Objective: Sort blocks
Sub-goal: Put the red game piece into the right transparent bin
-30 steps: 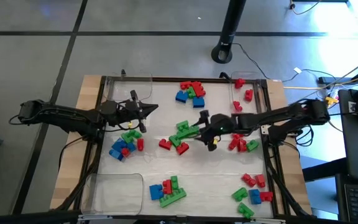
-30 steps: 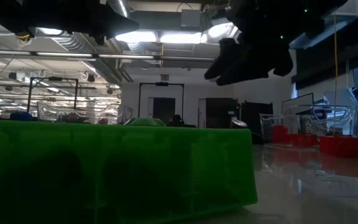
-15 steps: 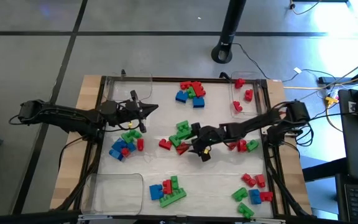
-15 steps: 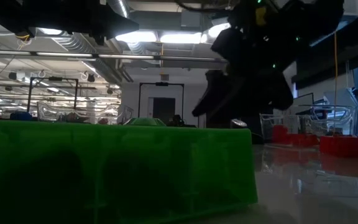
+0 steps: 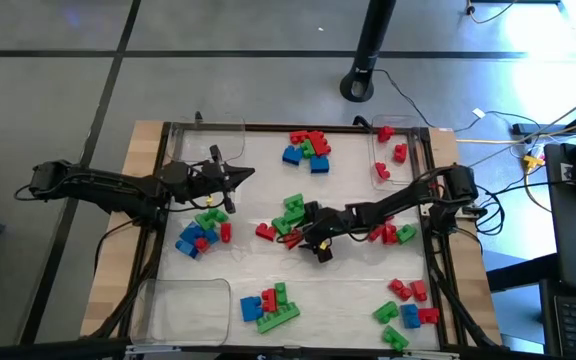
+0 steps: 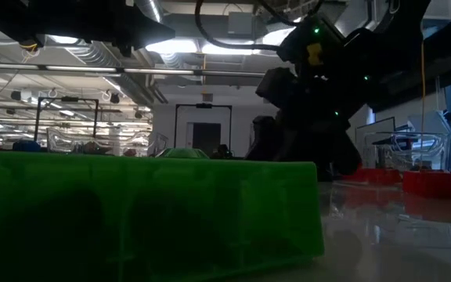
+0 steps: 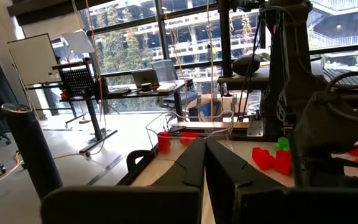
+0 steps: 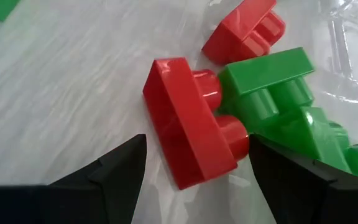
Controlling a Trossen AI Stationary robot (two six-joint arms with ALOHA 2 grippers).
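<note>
Red block: a small red studded plastic brick [image 8: 194, 127] is framed between the open fingers in the right wrist view; on the pale surface [image 5: 348, 280] it lies near the middle, at about [image 5: 294, 238], touching a green studded plastic brick [image 8: 272, 87].
Left pincer: the left pincer [image 5: 230, 183] is seen closed on nothing, hovering over the left part of the surface above a mixed red, green and blue brick pile [image 5: 200, 229].
Right pincer: the right pincer [image 8: 194, 165] is spread wide, low over the red brick, with nothing held yet.
Orientation: the red brick lies tipped on its side, its two studs pointing sideways at the green brick; its long axis runs slantwise between the fingers.
Step in hand: a grasp of the red brick is judged to be under way.
Doing it well: the fingers should be closed across the short flat faces, clear of the green brick, so only one brick is lifted.
</note>
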